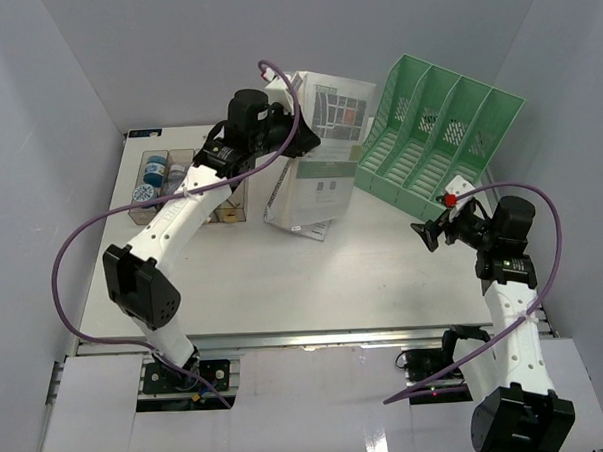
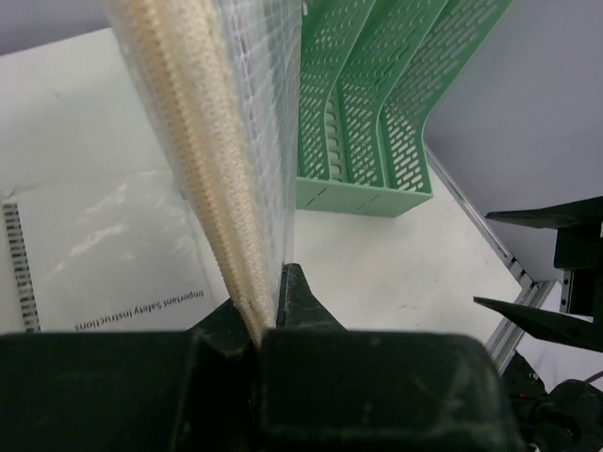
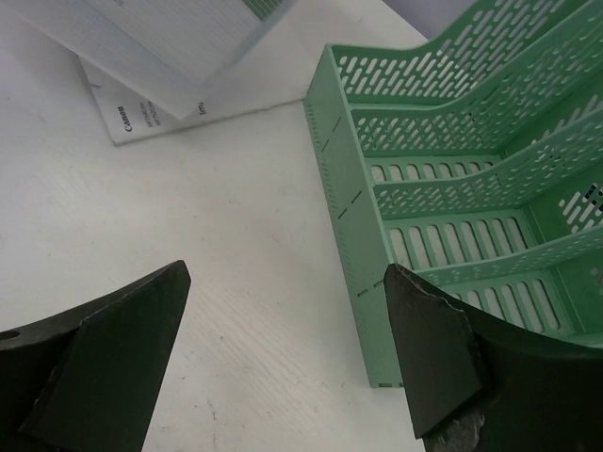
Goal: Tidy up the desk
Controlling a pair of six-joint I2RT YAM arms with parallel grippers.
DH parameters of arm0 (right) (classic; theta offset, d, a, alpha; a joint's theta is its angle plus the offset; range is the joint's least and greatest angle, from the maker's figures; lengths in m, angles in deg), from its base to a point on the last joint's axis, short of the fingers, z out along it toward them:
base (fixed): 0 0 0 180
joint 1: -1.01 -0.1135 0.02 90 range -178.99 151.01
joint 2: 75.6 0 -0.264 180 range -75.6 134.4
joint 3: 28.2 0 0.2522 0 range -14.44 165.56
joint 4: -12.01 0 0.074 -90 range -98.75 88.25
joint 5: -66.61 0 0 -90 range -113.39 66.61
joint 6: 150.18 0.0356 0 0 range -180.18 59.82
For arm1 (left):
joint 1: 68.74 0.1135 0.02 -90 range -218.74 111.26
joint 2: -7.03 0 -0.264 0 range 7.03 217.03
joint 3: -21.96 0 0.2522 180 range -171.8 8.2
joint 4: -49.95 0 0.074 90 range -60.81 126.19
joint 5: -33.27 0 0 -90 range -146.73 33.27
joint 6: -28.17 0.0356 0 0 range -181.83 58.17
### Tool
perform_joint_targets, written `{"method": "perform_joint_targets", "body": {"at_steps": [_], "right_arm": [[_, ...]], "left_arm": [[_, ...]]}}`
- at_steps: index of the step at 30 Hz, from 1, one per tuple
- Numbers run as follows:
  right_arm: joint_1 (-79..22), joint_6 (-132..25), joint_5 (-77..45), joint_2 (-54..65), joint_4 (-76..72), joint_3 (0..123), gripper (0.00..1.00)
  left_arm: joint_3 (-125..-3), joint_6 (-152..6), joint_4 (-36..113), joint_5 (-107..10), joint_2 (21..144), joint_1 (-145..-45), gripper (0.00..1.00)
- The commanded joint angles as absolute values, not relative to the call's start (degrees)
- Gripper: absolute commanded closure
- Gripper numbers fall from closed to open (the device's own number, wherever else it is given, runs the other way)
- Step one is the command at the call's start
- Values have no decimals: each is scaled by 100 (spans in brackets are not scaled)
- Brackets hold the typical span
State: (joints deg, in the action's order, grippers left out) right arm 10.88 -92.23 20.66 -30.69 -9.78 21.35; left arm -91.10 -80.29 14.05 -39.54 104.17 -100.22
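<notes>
Left claw (image 2: pixel 272 299) pinches a bagged manual (image 1: pixel 336 106) on edge above the white table (image 1: pixel 284 287), short of the green rack (image 1: pixel 440 135), where no papers show in the slots. The right claw (image 3: pixel 283 320) hangs spread beside the rack. A second manual (image 1: pixel 305 191) lies flat and a tray (image 1: pixel 233 211) sits far left, so tidying looks barely begun.

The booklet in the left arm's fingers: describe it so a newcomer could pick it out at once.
Find the green file rack at the far right corner of the desk. Just left of it, the left arm's fingers pinch a plastic-wrapped booklet, held up off the desk. Unlike the white manual lying flat beneath, it is raised and tilted, its cover showing a dark printed block.
</notes>
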Motion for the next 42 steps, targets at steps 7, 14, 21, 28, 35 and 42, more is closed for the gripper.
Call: {"method": "perform_joint_targets", "body": {"at_steps": [7, 14, 21, 28, 35, 42], "right_arm": [[1588, -8886, 3273, -3180, -992, 2032, 10], [1648, -8981, 3286, -3236, -1001, 2010, 10], [1656, -9037, 3365, -3245, -1010, 2001, 10], [1665, -9042, 3385, -3216, -1010, 2002, 10], [1665, -9077, 3346, -3220, -993, 1993, 10], [1674, -9077, 3390, -3182, -992, 1994, 10]], "left_arm": [[-11289, -7388, 2320, -4058, 11759, -10204, 100], [-12121, -7337, 3524, -4143, 12701, -10214, 100], [-12562, -7440, 4387, -4231, 13333, -10222, 100], [-12385, -7513, 5743, -4360, 13937, -10234, 100], [-12878, -7584, 6740, -4720, 14689, -10360, 100], [-12714, -6999, 7695, -5059, 15088, -10706, 100]]}}
